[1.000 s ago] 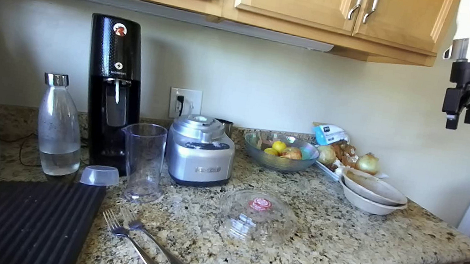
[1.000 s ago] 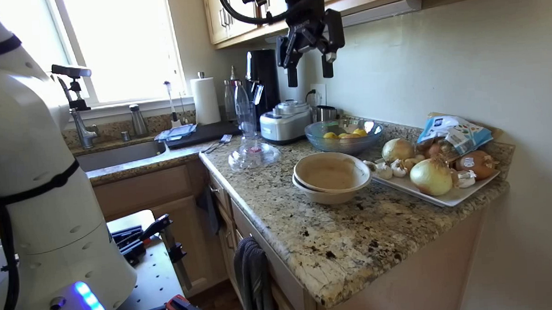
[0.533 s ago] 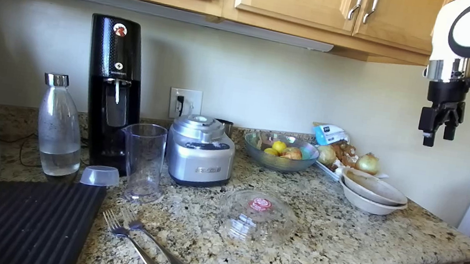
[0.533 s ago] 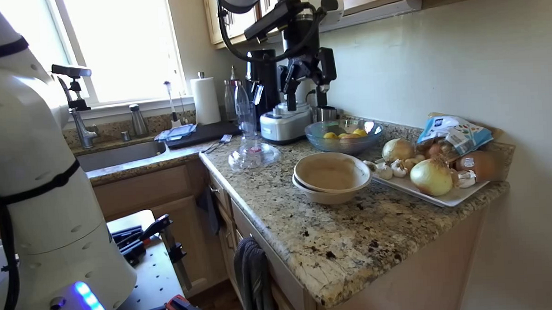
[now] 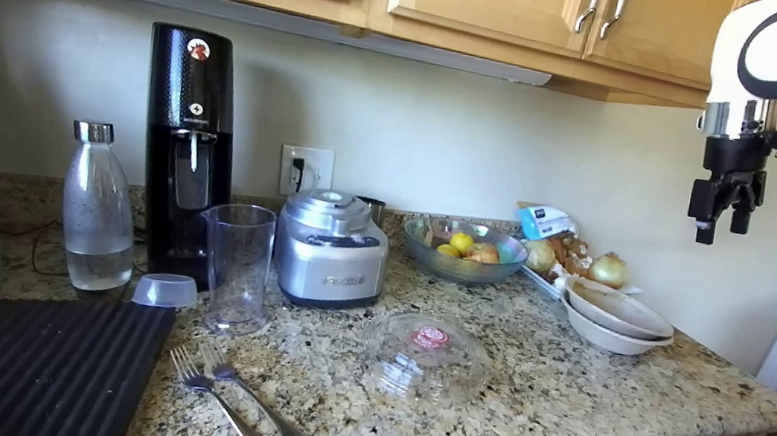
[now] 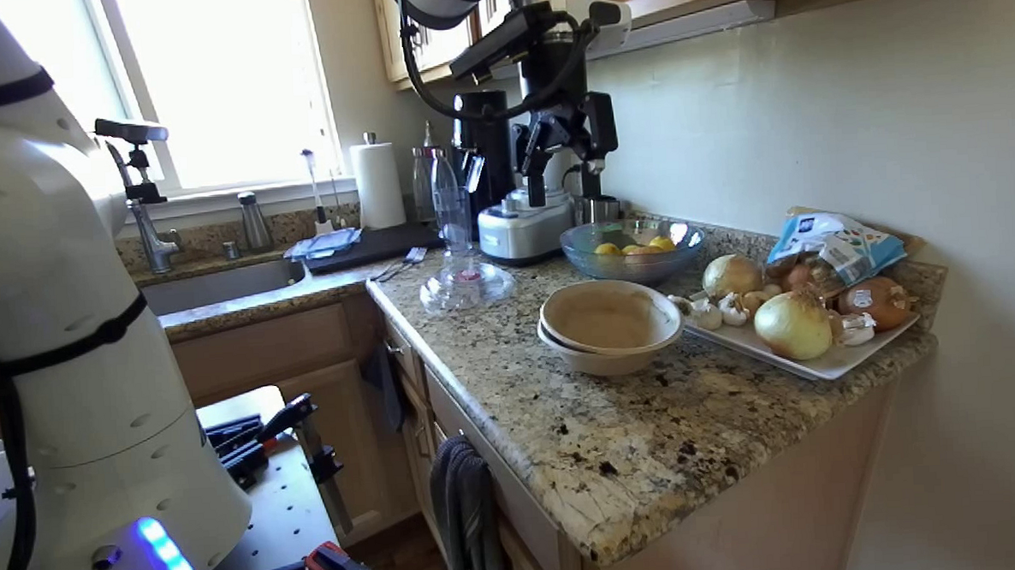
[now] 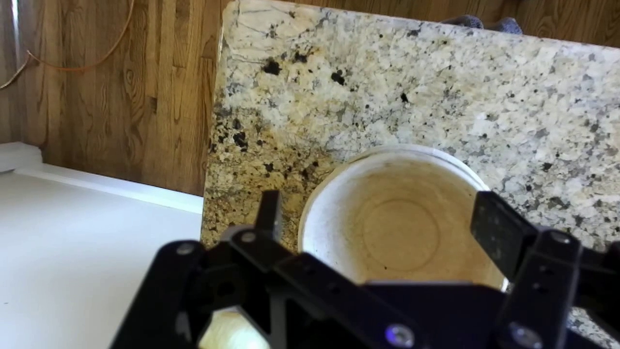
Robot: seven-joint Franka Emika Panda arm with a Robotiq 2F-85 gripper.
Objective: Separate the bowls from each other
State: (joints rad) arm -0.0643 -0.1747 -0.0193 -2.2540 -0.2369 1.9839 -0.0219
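Hanging in midair, spread wide with nothing gripped, the Robotiq gripper [image 6: 563,191] has, over the last second, come down and across toward the upper bowl [image 6: 612,319], then slowed almost to rest; I judge it an approach, perhaps lining up for the rim, with separating not yet begun. I count two off-white bowls [image 5: 612,319], the upper one tilted inside the lower bowl [image 6: 601,365], which rests on the granite countertop [image 6: 635,451]. Just beside them lies one white platter [image 6: 858,357] bearing at least three large onions [image 6: 788,326]; farther out are one glass fruit bowl [image 6: 631,269] and two forks [image 5: 240,421].
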